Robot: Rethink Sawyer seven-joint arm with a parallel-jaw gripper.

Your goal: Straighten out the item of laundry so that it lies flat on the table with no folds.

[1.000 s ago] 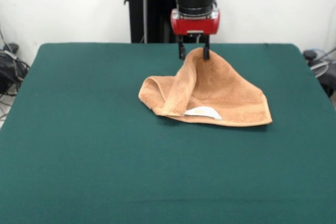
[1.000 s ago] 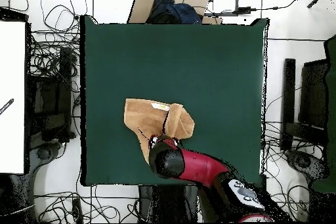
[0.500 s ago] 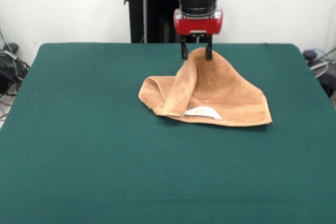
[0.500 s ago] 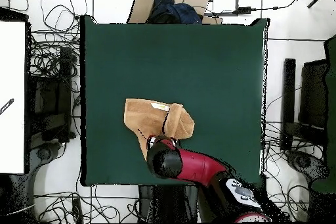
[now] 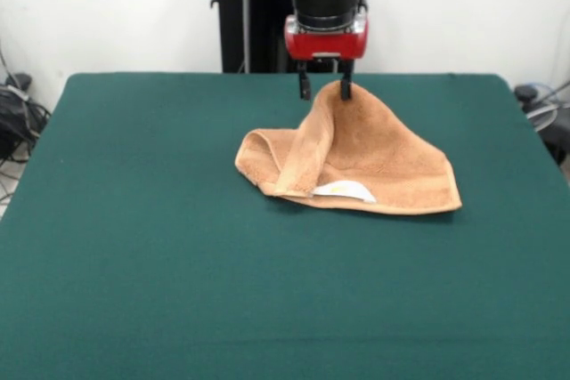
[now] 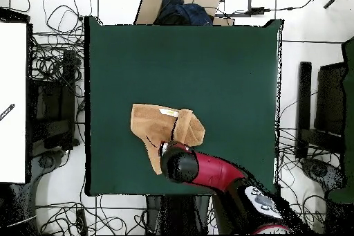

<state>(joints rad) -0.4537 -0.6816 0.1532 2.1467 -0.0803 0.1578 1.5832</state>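
Observation:
The orange-tan towel [image 5: 374,162] lies crumpled on the far half of the green table [image 5: 134,220]. Its left part is folded over in a thick ridge, and a white label [image 5: 343,190] shows at the near edge. One corner points to the far side. My gripper [image 5: 324,91] hangs over that corner, open, with one finger [image 5: 346,88] against the corner's tip and the other to its left. In the overhead view the towel [image 6: 155,126] lies left of the table's [image 6: 207,67] middle, and the arm's wrist [image 6: 178,166] hides most of the gripper but not the corner.
The black pedestal [image 5: 254,11] stands behind the table's far edge. A cardboard box with dark cloth [image 6: 181,5] sits past the table's top edge in the overhead view. Cables and equipment [image 6: 52,102] lie along both sides.
The gripper drifted slightly right, then back to the left in the front view, staying at the towel's far corner. The towel has not moved.

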